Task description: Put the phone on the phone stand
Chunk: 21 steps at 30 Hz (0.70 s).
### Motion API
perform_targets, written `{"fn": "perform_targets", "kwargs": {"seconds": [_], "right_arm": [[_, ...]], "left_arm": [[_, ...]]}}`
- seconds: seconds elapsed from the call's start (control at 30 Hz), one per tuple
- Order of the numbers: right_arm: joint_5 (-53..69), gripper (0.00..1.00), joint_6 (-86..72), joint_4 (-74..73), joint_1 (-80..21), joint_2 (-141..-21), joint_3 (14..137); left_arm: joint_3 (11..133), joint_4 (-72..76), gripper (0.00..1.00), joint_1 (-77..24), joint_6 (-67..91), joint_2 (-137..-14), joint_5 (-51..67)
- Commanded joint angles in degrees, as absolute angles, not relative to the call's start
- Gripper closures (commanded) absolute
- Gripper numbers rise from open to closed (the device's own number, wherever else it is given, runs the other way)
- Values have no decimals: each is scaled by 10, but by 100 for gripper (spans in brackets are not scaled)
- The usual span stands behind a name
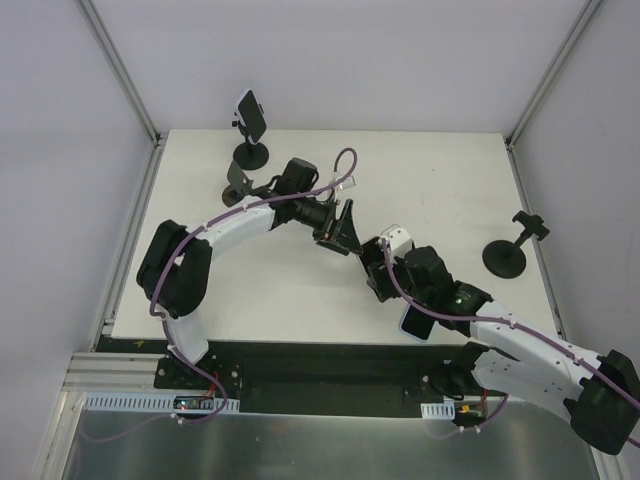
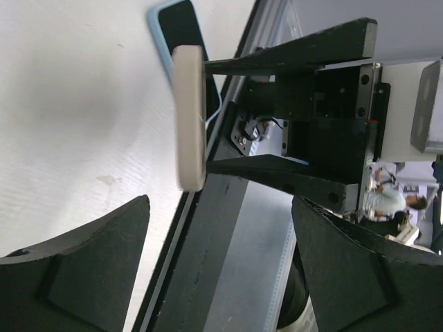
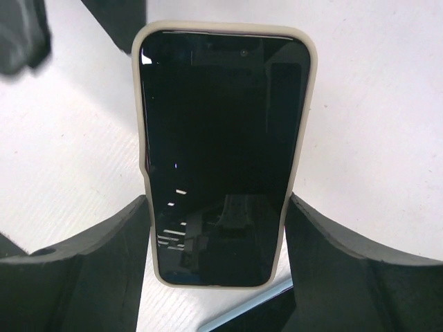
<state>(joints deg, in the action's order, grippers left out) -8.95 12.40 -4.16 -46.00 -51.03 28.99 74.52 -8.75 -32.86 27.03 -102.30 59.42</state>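
A phone in a cream case [image 3: 220,152], screen dark, stands upright between the fingers of my right gripper [image 3: 216,207], which is shut on its long edges well above the table. In the top view the phone [image 1: 397,238] and right gripper [image 1: 385,260] are at mid-table. My left gripper [image 1: 338,232] is open and empty just to the phone's left, facing it. In the left wrist view the left gripper [image 2: 220,207] sees the phone [image 2: 188,117] edge-on. An empty black phone stand [image 1: 508,252] stands to the right.
A light-blue phone [image 1: 414,322] lies flat on the table under my right arm and also shows in the left wrist view [image 2: 181,34]. At the back left a stand [image 1: 250,152] holds another phone [image 1: 250,113]. A small black bracket [image 1: 238,186] sits near it.
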Motion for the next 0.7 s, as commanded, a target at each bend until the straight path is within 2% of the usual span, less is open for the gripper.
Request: {"fn": "perform_targets", "kwargs": {"seconds": [0.0,0.23,0.6,0.67], "right_arm": [[-39,100,149,-37,-458,-509,324],[13,100,146,-31,-460,-511,330],[17,99,156,-31,-465,-534,352],[18,99,156,-30,-467,-536,355]], "left_arm": [[773,-69,20,-367,266,-1051,644],[774,-69,39,-372,274,-1070,638],[774,-69,65,-381,270,-1071,636],[774,-73,72,-381,266,-1069,634]]}}
